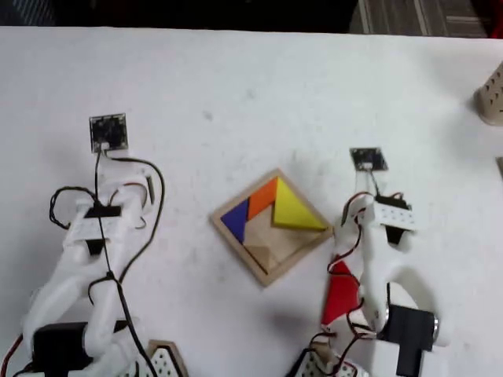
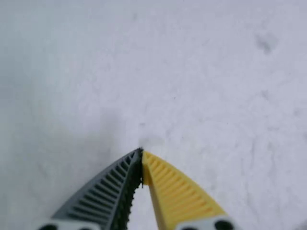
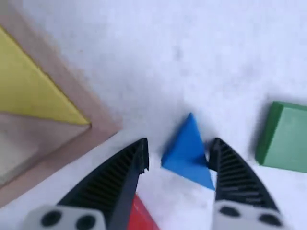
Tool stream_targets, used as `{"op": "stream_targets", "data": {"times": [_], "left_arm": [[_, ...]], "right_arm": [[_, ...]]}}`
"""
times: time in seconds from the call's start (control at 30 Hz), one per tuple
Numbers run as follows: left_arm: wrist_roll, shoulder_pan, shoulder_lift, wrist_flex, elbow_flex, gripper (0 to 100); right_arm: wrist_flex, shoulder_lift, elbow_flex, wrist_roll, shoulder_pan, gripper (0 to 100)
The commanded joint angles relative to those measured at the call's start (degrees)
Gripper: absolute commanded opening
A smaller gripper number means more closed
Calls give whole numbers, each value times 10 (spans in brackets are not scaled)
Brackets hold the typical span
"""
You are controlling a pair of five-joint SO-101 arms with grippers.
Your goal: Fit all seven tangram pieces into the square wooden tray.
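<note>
Tray (image 1: 266,278) sitting mid-table, 4 pcs in: yellow pc (image 1: 295,210), orange pc (image 1: 263,198), blue pc (image 1: 234,220), wood-coloured pc. Red triangle (image 1: 342,292), small blue triangle (image 3: 188,152), green block (image 3: 283,136) lying outside. R gripper (image 3: 180,146) spread, straddling small blue triangle. L gripper (image 2: 141,160) clenched, holding nothing.

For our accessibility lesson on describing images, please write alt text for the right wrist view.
The open tool straddles a small blue triangle lying on the white table. A green piece lies beside it, a red piece peeks out by the tool, and the corner of the wooden tray holds a large yellow triangle.
</note>
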State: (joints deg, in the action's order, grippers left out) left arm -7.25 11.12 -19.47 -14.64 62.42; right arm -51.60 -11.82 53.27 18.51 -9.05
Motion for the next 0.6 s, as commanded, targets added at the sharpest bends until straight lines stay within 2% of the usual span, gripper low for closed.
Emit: {"op": "stream_targets", "data": {"times": [0.0, 0.2, 0.37, 0.57], "left_arm": [[5, -9, 0, 14, -5, 24], [5, -9, 0, 13, -5, 24], [5, -9, 0, 12, -5, 24], [5, -9, 0, 12, -5, 24]], "right_arm": [[-55, -65, 4, 5, -1, 280], [-12, -116, 69, 5, -1, 214], [34, -94, 71, 1, -3, 211], [32, -46, 26, 1, -2, 211]]}}
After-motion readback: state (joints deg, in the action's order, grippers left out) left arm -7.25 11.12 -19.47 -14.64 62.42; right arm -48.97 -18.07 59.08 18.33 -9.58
